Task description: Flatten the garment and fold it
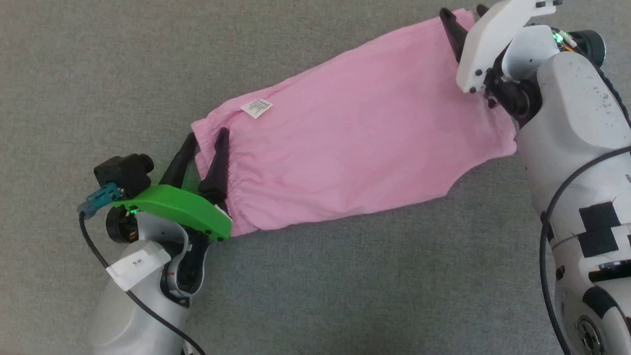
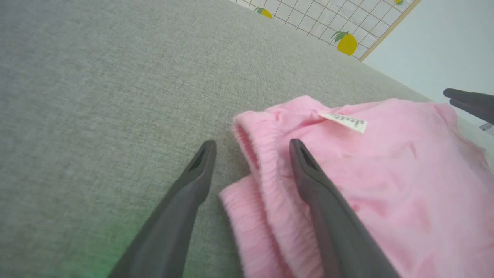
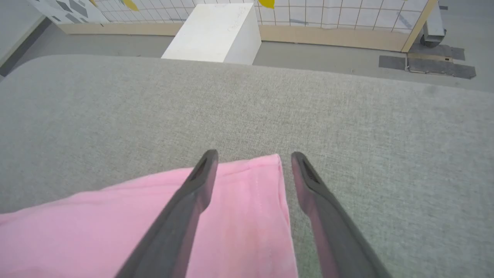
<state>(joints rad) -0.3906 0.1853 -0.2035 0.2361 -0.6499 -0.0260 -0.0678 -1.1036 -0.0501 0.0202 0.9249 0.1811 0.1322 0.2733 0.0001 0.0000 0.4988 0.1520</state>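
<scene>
— The left gripper (image 1: 208,134) first: jaws spread, gripping nothing, straddling the garment (image 1: 355,138) at its gathered waistband (image 1: 241,197).
— And the right gripper (image 1: 462,10)?
— Also spread and empty, across the far hem corner (one finger over cloth, one over the grey pad (image 1: 98,74)).
— The long axis?
— It runs from gripper to gripper, slanting across the pad, well in from its far edge. Each arm is nearest its own end.

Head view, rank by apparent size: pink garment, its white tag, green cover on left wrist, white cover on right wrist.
1. The garment, by far the largest.
2-3. The green cover and the white cover look alike. Both sit nearer the camera than the cloth.
4. The tag, smallest.
</scene>
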